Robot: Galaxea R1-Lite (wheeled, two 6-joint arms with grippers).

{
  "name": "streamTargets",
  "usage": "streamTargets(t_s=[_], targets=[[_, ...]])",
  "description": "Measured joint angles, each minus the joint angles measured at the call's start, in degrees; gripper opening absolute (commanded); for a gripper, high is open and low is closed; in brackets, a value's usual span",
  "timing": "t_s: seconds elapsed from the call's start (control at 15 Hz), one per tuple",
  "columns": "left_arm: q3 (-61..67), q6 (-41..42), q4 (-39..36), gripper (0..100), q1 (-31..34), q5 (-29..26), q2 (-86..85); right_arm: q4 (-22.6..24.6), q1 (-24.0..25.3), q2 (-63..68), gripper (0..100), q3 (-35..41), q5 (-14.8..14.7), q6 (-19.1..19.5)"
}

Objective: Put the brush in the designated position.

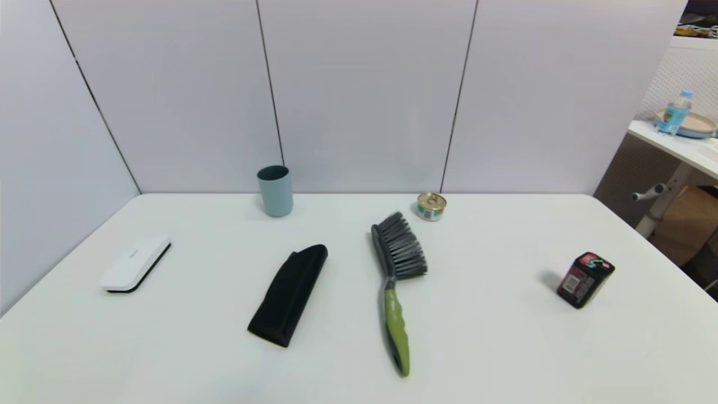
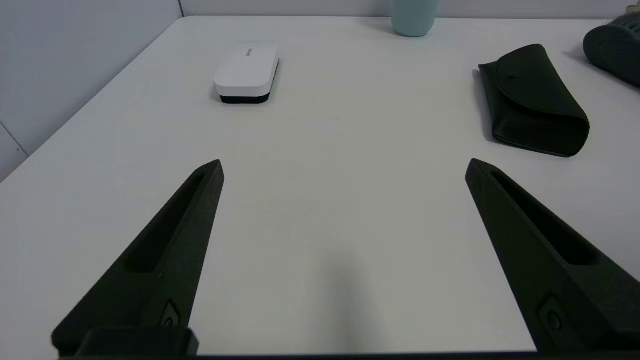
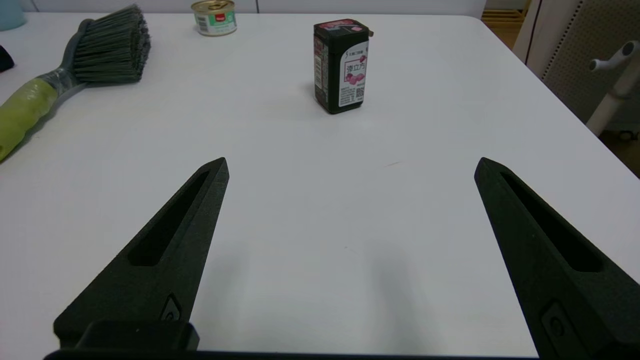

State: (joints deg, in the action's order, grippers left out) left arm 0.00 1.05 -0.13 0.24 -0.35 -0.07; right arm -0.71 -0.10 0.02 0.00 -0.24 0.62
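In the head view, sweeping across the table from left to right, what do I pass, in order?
White block → blue cup → black pouch → brush → small tin can → dark box. Neither gripper shows in this view.

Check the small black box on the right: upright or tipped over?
Upright. The black box stands on its small base on the table, label reading vertically, lid on top.

You have the brush [image 1: 395, 280] lying flat near the middle of the white table, a little to the right. Its lime-green handle points toward the near edge; the grey spine and dark fanned bristles sit at the far end, splaying right.
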Motion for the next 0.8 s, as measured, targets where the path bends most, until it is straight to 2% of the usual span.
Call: streamTargets(t_s=[0.8], targets=[[0.0,0.0,0.0,100,0.0,0.0,0.0,0.0,0.0,0.0,100,0.0,0.0,0.0]])
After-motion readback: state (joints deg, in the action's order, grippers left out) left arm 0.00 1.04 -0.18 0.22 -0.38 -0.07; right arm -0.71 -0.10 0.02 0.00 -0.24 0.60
